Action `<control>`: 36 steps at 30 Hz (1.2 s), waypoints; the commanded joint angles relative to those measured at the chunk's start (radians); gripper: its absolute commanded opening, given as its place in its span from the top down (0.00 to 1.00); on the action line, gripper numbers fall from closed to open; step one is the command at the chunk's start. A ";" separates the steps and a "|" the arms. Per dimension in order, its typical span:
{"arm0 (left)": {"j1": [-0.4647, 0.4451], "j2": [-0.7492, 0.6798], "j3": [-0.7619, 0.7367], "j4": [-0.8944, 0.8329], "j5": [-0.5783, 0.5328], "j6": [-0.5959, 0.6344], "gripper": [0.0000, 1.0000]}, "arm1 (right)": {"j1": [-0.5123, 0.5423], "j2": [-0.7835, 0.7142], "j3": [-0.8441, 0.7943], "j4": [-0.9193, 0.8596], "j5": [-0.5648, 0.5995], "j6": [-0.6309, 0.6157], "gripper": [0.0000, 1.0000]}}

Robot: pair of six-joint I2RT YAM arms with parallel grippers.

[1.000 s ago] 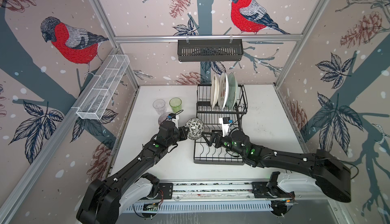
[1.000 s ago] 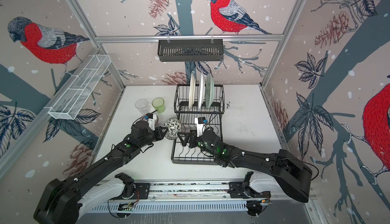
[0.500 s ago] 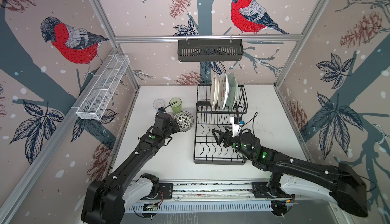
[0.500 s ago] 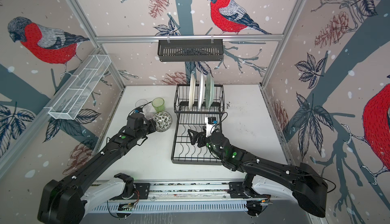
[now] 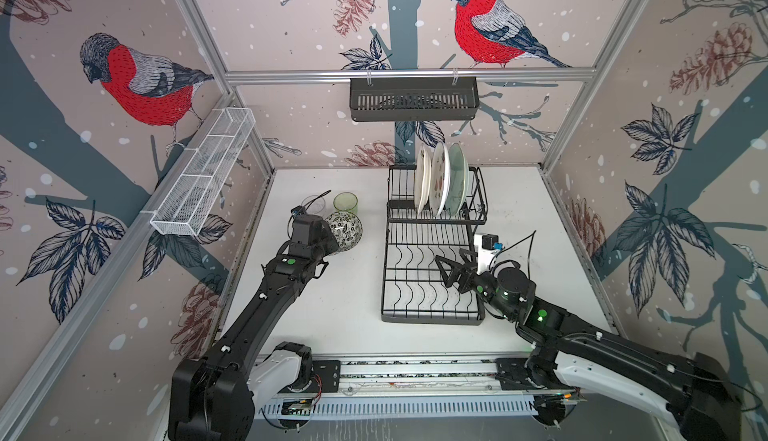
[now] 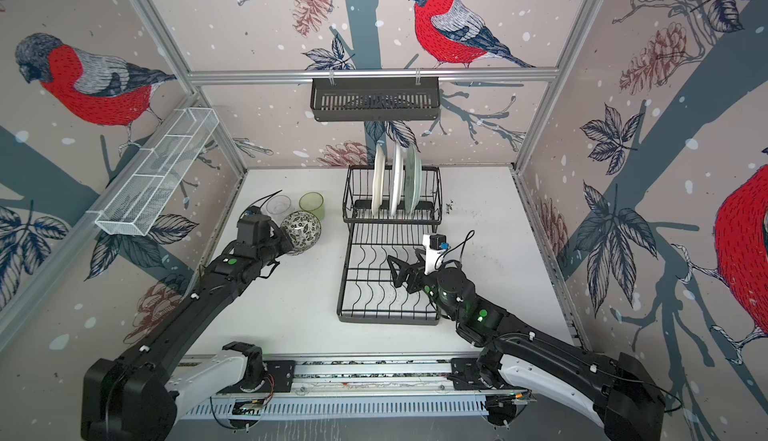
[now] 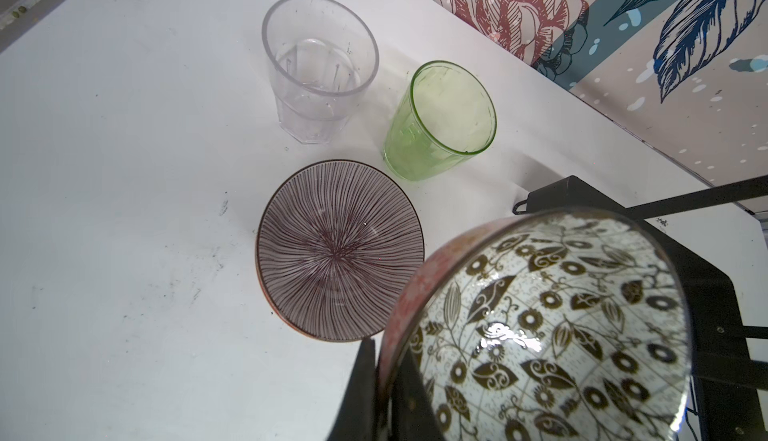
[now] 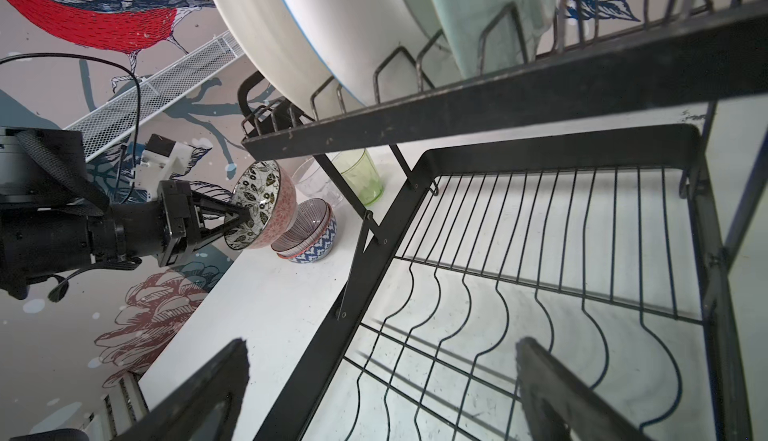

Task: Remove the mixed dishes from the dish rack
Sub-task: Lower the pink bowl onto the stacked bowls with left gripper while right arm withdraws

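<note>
Pink-sided floral bowl (image 7: 540, 335), rim pinched in your left fingers (image 8: 230, 220), tilts above the stacked bowls (image 8: 311, 247) at the rack's (image 5: 432, 319) ten o'clock, likely for nesting. Right fingers (image 5: 448, 267) gape empty over its tray (image 8: 540, 252); plates (image 5: 440, 181) stand at twelve.

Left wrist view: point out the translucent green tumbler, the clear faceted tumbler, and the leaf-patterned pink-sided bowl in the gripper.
translucent green tumbler (image 7: 440, 123): left wrist view, inner wall through the mouth.
clear faceted tumbler (image 7: 320, 69): left wrist view, inside near the base.
leaf-patterned pink-sided bowl (image 7: 540, 335): left wrist view, patterned inner surface.
</note>
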 commanded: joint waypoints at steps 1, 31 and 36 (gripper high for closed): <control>0.032 -0.011 0.010 -0.018 -0.016 0.007 1.00 | -0.002 -0.023 -0.024 0.029 -0.048 -0.020 0.00; 0.179 0.301 0.069 0.060 0.093 -0.022 1.00 | -0.069 -0.063 -0.049 0.035 -0.151 -0.075 0.01; 0.180 0.350 0.098 0.042 0.078 -0.018 1.00 | -0.083 -0.070 -0.039 0.012 -0.154 -0.077 0.00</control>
